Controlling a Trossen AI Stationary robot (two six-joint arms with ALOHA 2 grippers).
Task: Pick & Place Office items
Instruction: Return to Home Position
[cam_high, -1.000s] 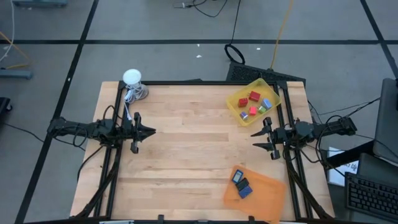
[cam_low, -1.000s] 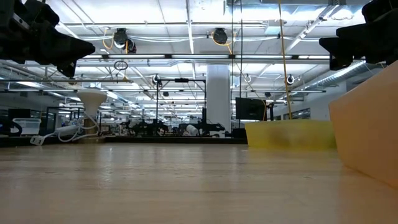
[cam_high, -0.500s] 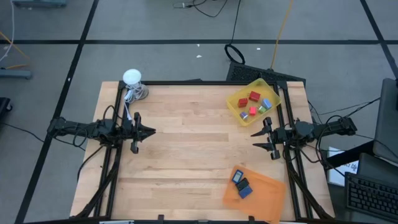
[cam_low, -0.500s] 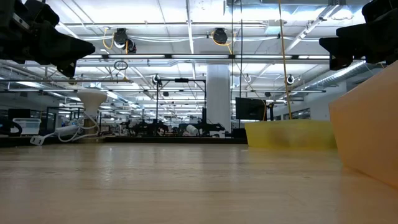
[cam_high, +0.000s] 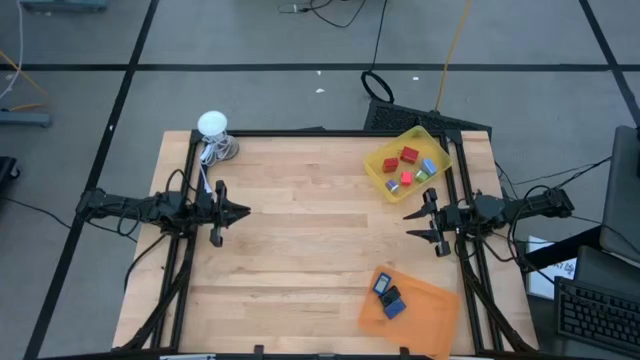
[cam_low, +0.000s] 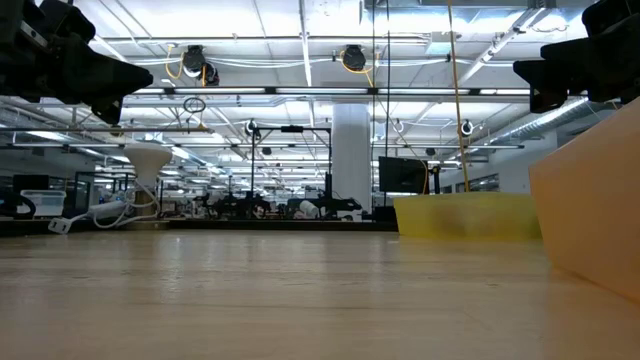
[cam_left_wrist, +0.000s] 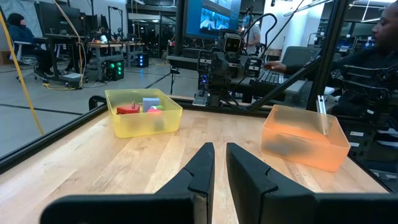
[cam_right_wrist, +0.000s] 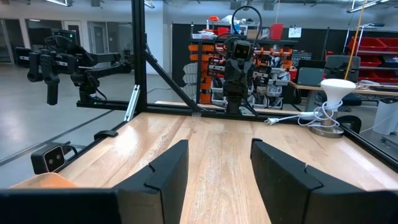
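Note:
Several tiny office items, red (cam_high: 410, 155), pink (cam_high: 407, 178) and light blue (cam_high: 428, 166), lie in the yellow tray (cam_high: 378, 178) at the table's far right. This tray also shows in the left wrist view (cam_left_wrist: 143, 121). Dark blue (cam_high: 382, 284) and black (cam_high: 391, 296) pieces lie in the orange tray (cam_high: 430, 305) at the near right. My left gripper (cam_high: 243, 211) hangs above the table's left side, shut and empty (cam_left_wrist: 220, 168). My right gripper (cam_high: 408, 225) hangs above the right side between the two trays, open and empty (cam_right_wrist: 219, 163).
A white round object with a cord (cam_high: 213, 128) stands at the far left corner and also shows in the right wrist view (cam_right_wrist: 336, 93). Bare wood (cam_high: 310, 240) lies between the grippers. A black frame (cam_high: 300, 132) borders the table. A person (cam_left_wrist: 373, 50) sits beyond the right edge.

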